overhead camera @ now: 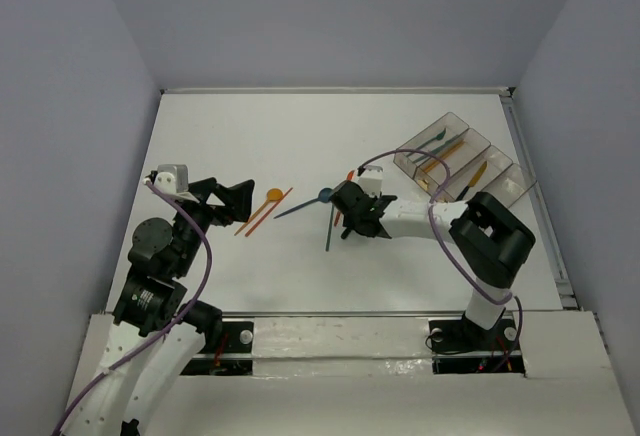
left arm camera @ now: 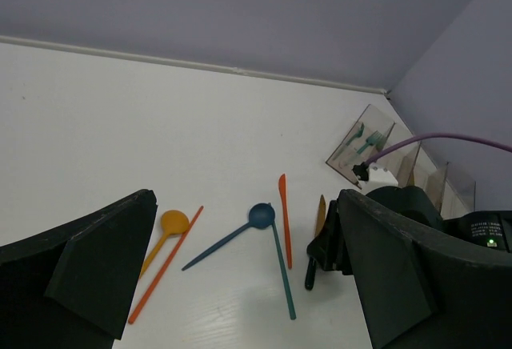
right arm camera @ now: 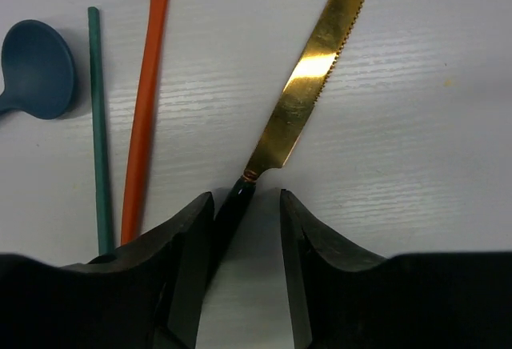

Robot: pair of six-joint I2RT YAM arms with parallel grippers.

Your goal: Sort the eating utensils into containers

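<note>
A knife with a gold blade [right arm camera: 308,85] and black handle [right arm camera: 232,213] lies on the white table. My right gripper [right arm camera: 246,202] is open low over it; the handle lies between the fingers against the left one. In the top view the right gripper [overhead camera: 350,218] sits mid-table. Beside it lie an orange knife [right arm camera: 144,125], a teal stick [right arm camera: 99,125] and a blue spoon [right arm camera: 36,69]. An orange spoon [left arm camera: 172,223] and a red stick [left arm camera: 166,263] lie further left. My left gripper [overhead camera: 232,201] is open and empty beside them. The clear containers [overhead camera: 455,161] stand at the back right.
The bins hold several teal, dark and orange utensils. A purple cable loops over the right arm [overhead camera: 440,226]. A raised rim [overhead camera: 535,191] runs along the table's right side, close behind the bins.
</note>
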